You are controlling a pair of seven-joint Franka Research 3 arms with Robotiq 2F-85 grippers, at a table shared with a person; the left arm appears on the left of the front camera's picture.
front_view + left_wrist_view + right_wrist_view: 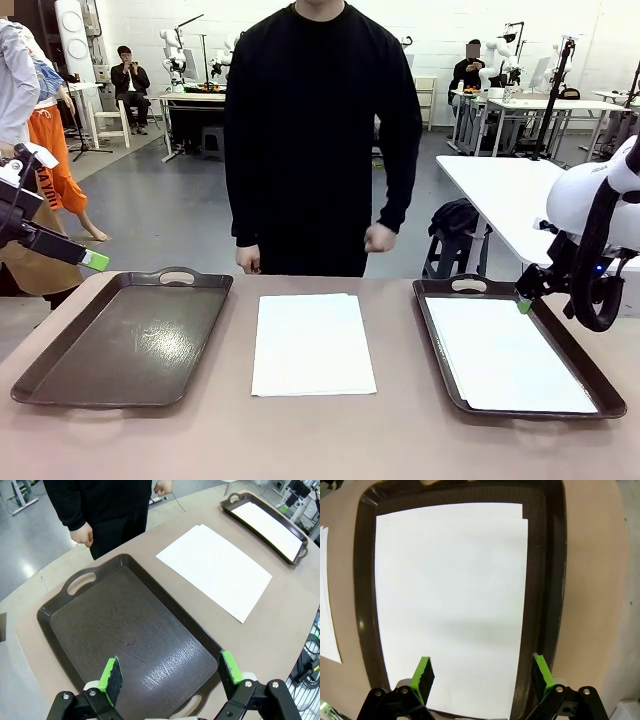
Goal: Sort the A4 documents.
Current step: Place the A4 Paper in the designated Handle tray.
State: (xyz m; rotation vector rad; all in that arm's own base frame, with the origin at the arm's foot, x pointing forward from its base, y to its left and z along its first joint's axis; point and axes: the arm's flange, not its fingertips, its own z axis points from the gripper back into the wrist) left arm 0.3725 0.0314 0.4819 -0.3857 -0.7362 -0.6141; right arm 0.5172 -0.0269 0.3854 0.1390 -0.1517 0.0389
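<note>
A4 documents (313, 343) stacked on the table (320, 440) just right of the empty tray (125, 335); more sheets (505, 355) in the second tray (435, 290) beyond them, count unclear. Left gripper (170, 666) hovers over the empty tray, jaws wide apart, holding nothing. Right gripper (481, 661) hovers over the second tray's sheets, likewise.
</note>
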